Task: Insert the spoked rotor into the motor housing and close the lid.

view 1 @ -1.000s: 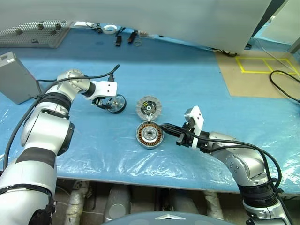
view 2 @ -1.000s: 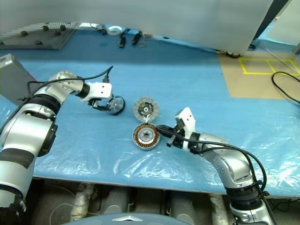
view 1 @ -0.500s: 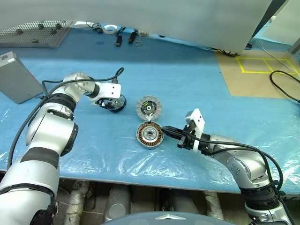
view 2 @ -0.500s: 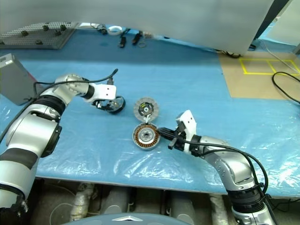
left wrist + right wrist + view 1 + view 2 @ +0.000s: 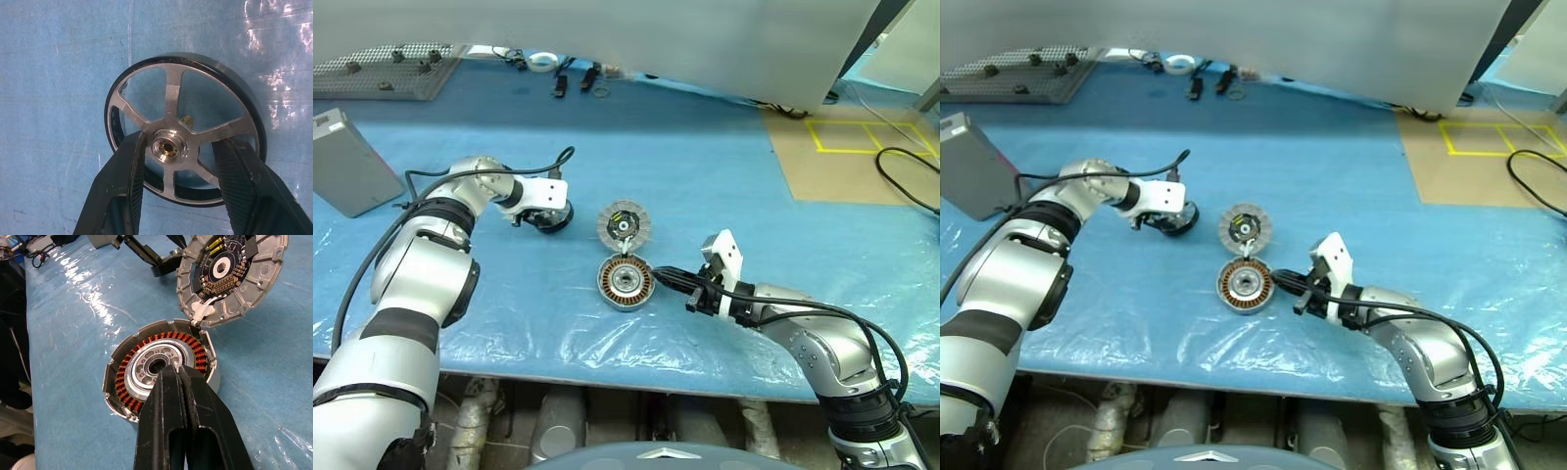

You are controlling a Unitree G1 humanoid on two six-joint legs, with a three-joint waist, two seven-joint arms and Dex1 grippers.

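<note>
Working over blue sheeting (image 5: 705,186); my left gripper (image 5: 178,161) straddles the flat-lying spoked rotor (image 5: 186,127), right gripper (image 5: 178,382) pressed together.

The spoked rotor (image 5: 183,147), a dark-rimmed wheel with silvery spokes and a brass-centred hub, lies flat on the blue sheet to the left. The motor housing (image 5: 626,283) sits open near the middle, its copper windings ringing a silver bearing. Its ribbed lid (image 5: 624,225) stands tilted open at the housing's far edge, joined there.
</note>
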